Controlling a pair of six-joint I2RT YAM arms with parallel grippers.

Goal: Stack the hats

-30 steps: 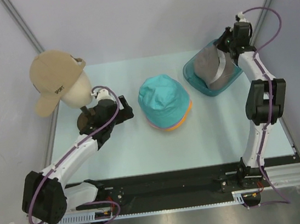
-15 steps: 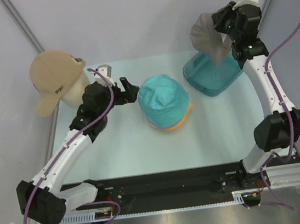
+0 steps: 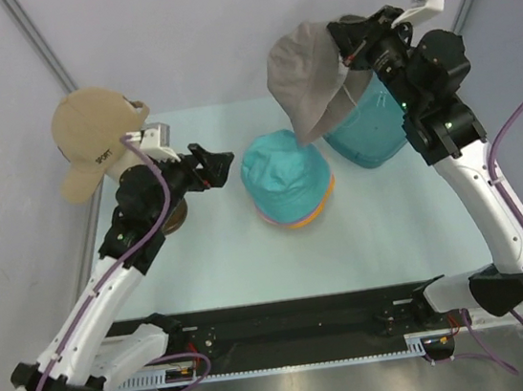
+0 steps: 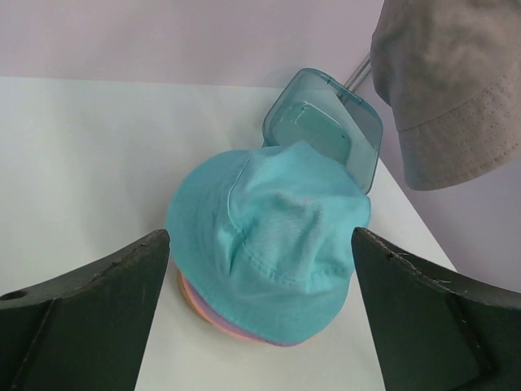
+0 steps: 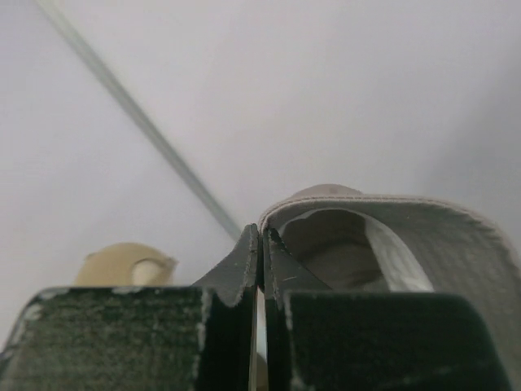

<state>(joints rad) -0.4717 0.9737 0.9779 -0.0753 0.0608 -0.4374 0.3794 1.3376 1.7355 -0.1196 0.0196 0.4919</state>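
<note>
At the near edge of the desk [image 3: 222,259] two robot arms rise from their mounts. The left hand [image 3: 216,167] reaches in from the left side, jaws wide and holding nothing, just beside a pile of cloth hats at the middle of the desk. In the left wrist view its two dark fingers [image 4: 89,301] frame that pile. The teal hat [image 3: 283,173] lies crown-up on top, and the hats under it show only as thin rims at the pile's near side: a lilac hat [image 3: 277,219], a pink hat [image 4: 236,334] and an orange hat [image 3: 318,209]. Behind and to the right of the pile, toward the far right corner, a clear teal tub [image 3: 370,138] stands tilted, partly hidden by the right arm. Above the gap between pile and tub the right hand [image 3: 346,47] is pinched tight on the brim of the grey-taupe hat [image 3: 303,74]. This hat hangs in the air with its brim drooping toward the pile, and the left wrist view shows it clear of the teal hat. At the far left corner a cream mannequin head [image 3: 136,159] wears a tan cap [image 3: 90,136], its peak pointing off the desk's left edge.
</note>
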